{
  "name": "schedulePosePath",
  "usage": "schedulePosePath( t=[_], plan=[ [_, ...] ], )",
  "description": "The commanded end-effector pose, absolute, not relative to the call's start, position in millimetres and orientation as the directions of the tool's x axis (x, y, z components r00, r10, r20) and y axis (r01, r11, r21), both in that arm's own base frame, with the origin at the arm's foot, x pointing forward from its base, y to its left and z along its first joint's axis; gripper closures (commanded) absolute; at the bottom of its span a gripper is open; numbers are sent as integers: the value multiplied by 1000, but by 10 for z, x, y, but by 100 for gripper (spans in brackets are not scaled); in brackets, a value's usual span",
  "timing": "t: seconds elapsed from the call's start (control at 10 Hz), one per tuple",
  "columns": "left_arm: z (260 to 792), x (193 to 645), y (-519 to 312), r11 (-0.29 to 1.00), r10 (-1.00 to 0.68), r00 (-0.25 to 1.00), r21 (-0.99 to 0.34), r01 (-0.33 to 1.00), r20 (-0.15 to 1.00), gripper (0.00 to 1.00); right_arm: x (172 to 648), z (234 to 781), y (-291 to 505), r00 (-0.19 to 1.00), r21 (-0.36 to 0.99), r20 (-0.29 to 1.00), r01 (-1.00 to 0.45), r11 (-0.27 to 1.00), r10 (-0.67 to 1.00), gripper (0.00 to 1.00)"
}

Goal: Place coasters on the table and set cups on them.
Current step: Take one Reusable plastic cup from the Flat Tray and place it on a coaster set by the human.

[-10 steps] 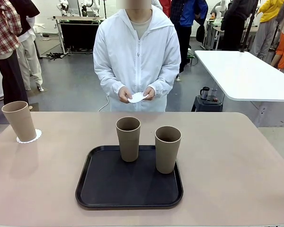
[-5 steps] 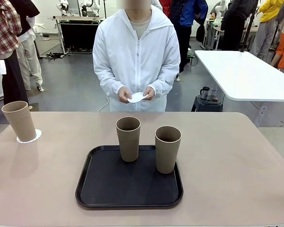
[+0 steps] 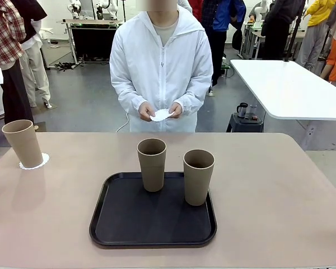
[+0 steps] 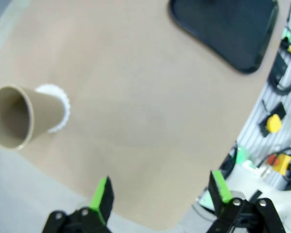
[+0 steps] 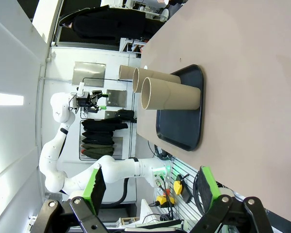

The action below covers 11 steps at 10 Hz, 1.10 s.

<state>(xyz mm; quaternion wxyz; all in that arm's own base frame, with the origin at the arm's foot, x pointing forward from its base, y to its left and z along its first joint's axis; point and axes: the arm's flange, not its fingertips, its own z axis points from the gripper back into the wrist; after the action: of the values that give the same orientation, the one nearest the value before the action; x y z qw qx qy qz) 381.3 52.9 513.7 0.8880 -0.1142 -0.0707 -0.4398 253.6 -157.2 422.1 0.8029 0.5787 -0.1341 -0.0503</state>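
One tan cup (image 3: 22, 143) stands on a lacy white coaster (image 3: 36, 163) at the table's (image 3: 269, 196) far left. Two more cups (image 3: 152, 164) (image 3: 198, 176) stand upright on the black tray (image 3: 153, 218) in the middle. Across the table, the person holds white coasters (image 3: 161, 115) in both hands at waist height. In the left wrist view my left gripper (image 4: 161, 191) hangs open above bare tabletop, with the cup (image 4: 24, 116) on its coaster (image 4: 59, 104) off to one side. My right gripper (image 5: 150, 187) is open too, well away from the tray cups (image 5: 172, 97).
A white rectangular table (image 3: 291, 89) stands behind on the right. Other people move about in the background. The tray (image 4: 228, 29) takes up the table's middle, with bare tabletop to its left and right.
The cups, tray and coaster have not moved. The person's hands have shifted only slightly with the coasters. A sliver of green pad has appeared at the picture's left edge.
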Motion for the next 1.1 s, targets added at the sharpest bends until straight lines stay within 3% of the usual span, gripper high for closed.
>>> schedulePosePath(
  t=[0.0, 0.5, 0.6, 0.7, 1.0],
  plan=[
    [5169, 3839, 498, 598, -754, 619, -160, 786, 222, 0, 2538, 4227, -1578, 958, 947, 158, -78, 312, -239, 0],
    [5137, 3816, 512, 583, -767, 600, -142, 800, 228, 0, 2538, 4227, -1578, 958, 947, 158, -78, 312, -239, 0],
    [5196, 3768, 397, 767, -634, 751, 30, 640, 184, 0, 2538, 4227, -1578, 958, 947, 158, -78, 312, -239, 0],
    [5207, 3664, 302, 868, -496, 848, 132, 479, 186, 0, 2538, 4227, -1578, 958, 947, 158, -78, 312, -239, 0],
    [5139, 3350, 108, 967, -254, 951, 60, 248, 174, 0, 2538, 4227, -1578, 958, 947, 158, -78, 312, -239, 0]
  ],
)
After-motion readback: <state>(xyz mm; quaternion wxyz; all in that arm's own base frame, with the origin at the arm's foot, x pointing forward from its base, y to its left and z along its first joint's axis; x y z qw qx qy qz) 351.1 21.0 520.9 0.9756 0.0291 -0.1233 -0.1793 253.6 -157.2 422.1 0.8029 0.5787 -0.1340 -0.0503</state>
